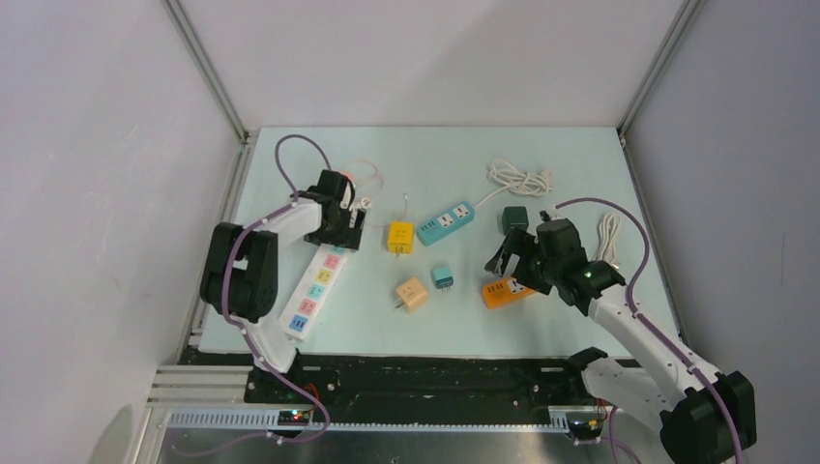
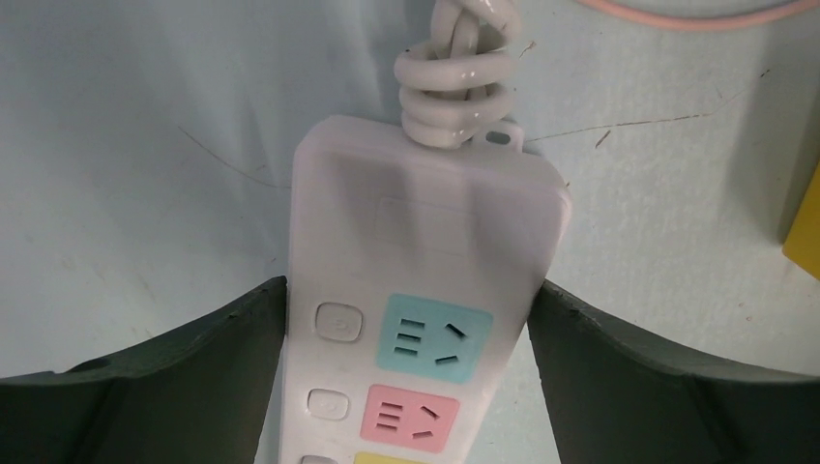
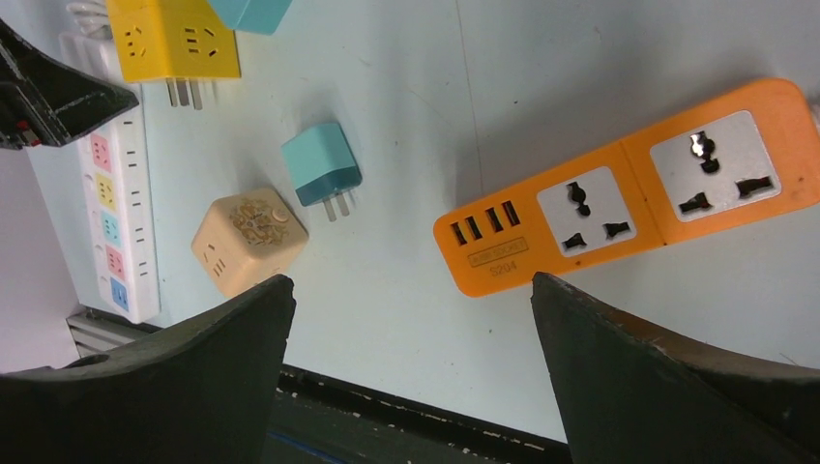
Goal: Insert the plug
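A white power strip (image 1: 311, 285) with coloured sockets lies at the left. My left gripper (image 1: 340, 220) is open at the strip's far, cord end. In the left wrist view the fingers (image 2: 242, 338) straddle the strip (image 2: 425, 222), close against both sides, with the teal socket (image 2: 433, 333) between them. A small teal plug (image 1: 443, 277) lies mid-table, prongs towards the near edge, and also shows in the right wrist view (image 3: 321, 169). My right gripper (image 1: 508, 256) is open and empty above the orange power strip (image 1: 505, 292), which also shows in its wrist view (image 3: 619, 193).
A yellow cube adapter (image 1: 399, 237), a beige cube adapter (image 1: 412, 294), a teal power strip (image 1: 446, 221) and a dark green cube (image 1: 513, 218) lie around the middle. White cables (image 1: 520, 177) are coiled at the back right. The table's near edge (image 3: 416, 406) shows at the bottom of the right wrist view.
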